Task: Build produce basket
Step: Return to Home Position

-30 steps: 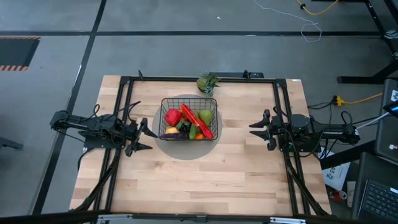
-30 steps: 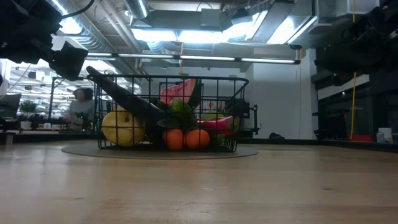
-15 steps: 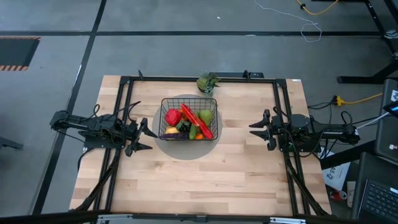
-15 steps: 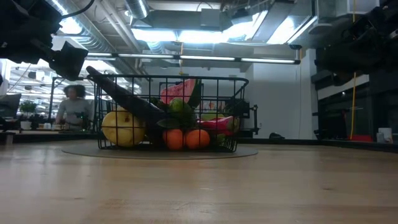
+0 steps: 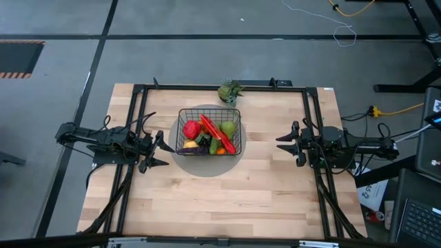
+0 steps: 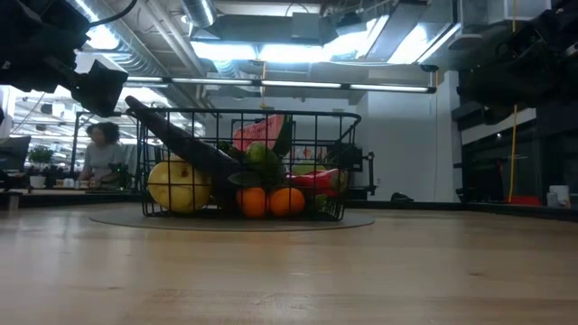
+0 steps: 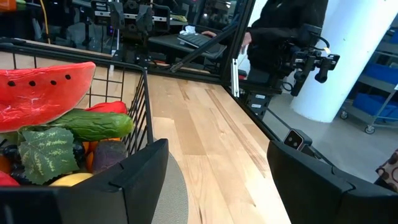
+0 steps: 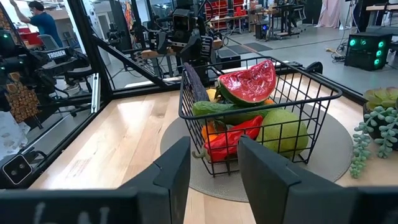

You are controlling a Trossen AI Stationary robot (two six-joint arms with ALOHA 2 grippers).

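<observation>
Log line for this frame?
basket: produce inside, on grey mat | left gripper: open, empty, left of basket | right gripper: open, empty, right of basket

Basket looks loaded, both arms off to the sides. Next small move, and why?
Probably just tuck both arms to home. The produce sits inside the basket, and only the leafy bunch lies outside it. The left gripper and right gripper are open, empty and clear of the basket.

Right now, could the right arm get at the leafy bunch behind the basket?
Probably yes. The right gripper hangs open right of the basket, and only bare table lies between it and the leafy bunch. The bunch stands outside the basket, near the frame's far rail, which could crowd the approach.
</observation>
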